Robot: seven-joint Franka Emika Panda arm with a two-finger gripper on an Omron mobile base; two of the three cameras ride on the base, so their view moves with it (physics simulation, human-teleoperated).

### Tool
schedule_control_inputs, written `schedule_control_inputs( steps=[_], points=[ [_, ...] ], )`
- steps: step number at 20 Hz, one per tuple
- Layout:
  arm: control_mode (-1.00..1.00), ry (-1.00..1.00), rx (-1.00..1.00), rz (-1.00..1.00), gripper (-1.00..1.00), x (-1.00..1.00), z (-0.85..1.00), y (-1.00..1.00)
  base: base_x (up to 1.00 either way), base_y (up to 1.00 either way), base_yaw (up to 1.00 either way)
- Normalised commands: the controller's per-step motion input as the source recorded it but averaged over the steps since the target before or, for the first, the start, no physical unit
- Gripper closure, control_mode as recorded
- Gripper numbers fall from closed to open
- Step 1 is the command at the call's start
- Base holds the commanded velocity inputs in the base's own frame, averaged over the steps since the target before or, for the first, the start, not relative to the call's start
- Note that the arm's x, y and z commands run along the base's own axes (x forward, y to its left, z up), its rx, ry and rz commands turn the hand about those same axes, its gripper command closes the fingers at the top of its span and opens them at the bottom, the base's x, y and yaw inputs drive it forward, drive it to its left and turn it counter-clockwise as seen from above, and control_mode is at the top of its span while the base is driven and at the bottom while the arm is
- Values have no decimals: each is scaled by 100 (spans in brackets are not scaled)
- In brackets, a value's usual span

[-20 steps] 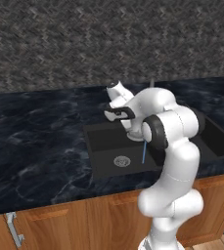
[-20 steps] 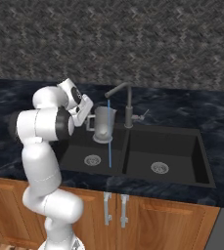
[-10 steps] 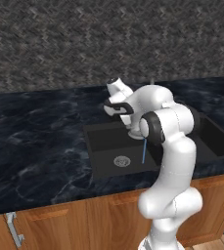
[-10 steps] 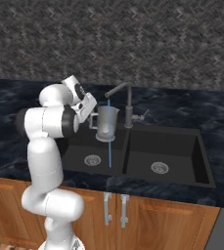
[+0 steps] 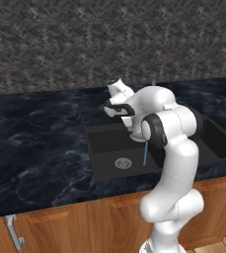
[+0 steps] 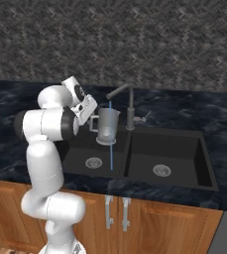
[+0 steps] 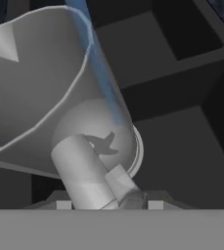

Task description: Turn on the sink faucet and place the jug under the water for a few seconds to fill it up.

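The gripper [image 6: 91, 117] holds the jug [image 6: 107, 126] by its side handle, jaws closed narrow on the loop. The jug hangs upright above the left basin of the sink [image 6: 182, 149], near the back rim, under the sink faucet [image 6: 127, 103] spout. The water [image 6: 111, 155] runs down to the basin floor.

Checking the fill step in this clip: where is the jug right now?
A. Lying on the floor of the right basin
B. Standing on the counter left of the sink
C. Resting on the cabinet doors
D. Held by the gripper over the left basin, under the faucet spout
D: the jug hangs in the gripper above the sink, below the faucet, where the water runs.
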Motion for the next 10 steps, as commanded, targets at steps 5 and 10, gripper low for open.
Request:
schedule_control_inputs(
  steps=[5,10],
  points=[
    [-100,0,0,0,100,-32,0,-6,0,0,0],
    [-100,0,0,0,100,-7,0,0,0,0,0]
  ],
)
